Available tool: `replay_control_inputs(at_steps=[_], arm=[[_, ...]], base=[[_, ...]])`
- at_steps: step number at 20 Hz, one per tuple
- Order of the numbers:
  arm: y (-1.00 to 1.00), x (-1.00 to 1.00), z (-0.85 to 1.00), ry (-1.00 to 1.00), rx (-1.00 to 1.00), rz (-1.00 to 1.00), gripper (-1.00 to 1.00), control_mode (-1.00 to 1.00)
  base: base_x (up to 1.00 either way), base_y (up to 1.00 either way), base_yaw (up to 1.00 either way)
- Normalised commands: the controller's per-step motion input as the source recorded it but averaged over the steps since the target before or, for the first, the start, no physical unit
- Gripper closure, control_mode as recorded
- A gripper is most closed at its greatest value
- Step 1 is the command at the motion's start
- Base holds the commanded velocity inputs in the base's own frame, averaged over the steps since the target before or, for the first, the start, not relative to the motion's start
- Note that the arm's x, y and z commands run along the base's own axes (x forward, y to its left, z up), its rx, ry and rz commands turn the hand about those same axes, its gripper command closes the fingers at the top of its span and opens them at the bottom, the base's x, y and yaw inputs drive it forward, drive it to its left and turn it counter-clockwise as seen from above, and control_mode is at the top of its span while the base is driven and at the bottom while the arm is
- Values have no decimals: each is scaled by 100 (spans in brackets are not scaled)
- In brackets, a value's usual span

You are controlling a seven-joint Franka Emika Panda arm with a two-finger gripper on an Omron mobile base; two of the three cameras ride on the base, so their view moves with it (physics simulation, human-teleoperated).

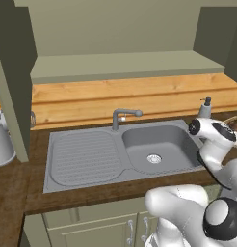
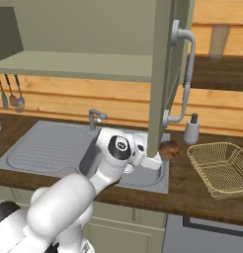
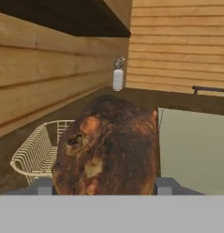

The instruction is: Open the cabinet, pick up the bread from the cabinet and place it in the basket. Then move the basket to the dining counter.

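Left base view: the cabinet [image 1: 125, 65] stands open, its pale shelf bare across the top of the picture, with 1 door edge-on at the left edge. Below it the grey sink [image 1: 120, 152] is sunk into the dark wood worktop [image 1: 14, 193], its drainer on the left, its bowl on the right and the tap [image 1: 121, 117] at its back edge. A soap bottle [image 1: 205, 108] stands at the sink's back right corner. The white arm [image 1: 214, 144] rises at the lower right and reaches off toward the right edge, where a sliver of the bread [image 1: 234, 126] shows.

Right base view: the arm crosses over the sink's right end, partly hidden by the open cabinet door [image 2: 160, 79] with its long silver handle [image 2: 185, 74]. The gripper [image 2: 163, 155] holds the bread [image 2: 169, 149] just past that door, above the worktop's front half. The basket [image 2: 220, 168] sits on the worktop to the right, near the bread but apart from it (the soap bottle is behind, between them).

Hand view: the bread [image 3: 107, 152] looms close, clamped between the 2 fingers [image 3: 165, 185]. The basket [image 3: 41, 152] lies beyond it at the left, a different, white bottle [image 3: 117, 78] farther back against the wooden wall.
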Motion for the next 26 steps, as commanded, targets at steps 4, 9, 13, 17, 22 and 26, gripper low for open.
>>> replay_control_inputs(at_steps=[4,9,13,17,22,26], arm=[[-75,20,-4,0,14,-5,100,-100],[-56,26,-26,-1,8,-1,100,-100],[-35,26,-25,-1,5,0,100,-100],[-41,38,-26,0,1,0,100,-100],[-50,27,-11,0,0,0,100,-100],[-70,1,-27,0,3,0,100,-100]], base=[[0,0,0],[0,0,0],[0,0,0],[0,0,0],[0,0,0],[0,0,0]])
